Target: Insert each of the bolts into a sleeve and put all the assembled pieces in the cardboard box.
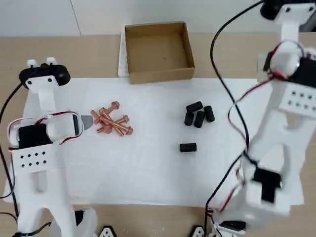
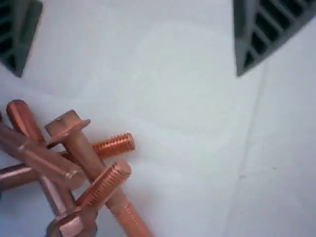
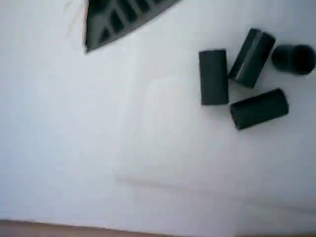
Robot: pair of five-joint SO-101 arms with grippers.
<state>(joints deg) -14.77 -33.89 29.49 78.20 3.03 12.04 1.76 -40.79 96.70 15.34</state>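
Note:
Several copper bolts (image 1: 112, 122) lie in a loose crossed pile on the white sheet; the left wrist view shows the bolts (image 2: 74, 168) close up. My left gripper (image 1: 87, 122) (image 2: 129, 74) hangs open just left of the pile, holding nothing. Several short black sleeves (image 1: 199, 114) (image 3: 237, 81) lie clustered right of centre. One more sleeve (image 1: 187, 147) lies apart, nearer the front. The cardboard box (image 1: 158, 71) stands open at the back. My right arm (image 1: 286, 118) stands to the right of the sleeves, its gripper above the sheet beside the cluster.
A white sheet (image 1: 148, 168) covers the wooden table, with open room between the bolts and sleeves. The sheet's edge and bare wood (image 3: 59, 229) lie near my right gripper. Black cables (image 1: 232, 103) run along my right arm.

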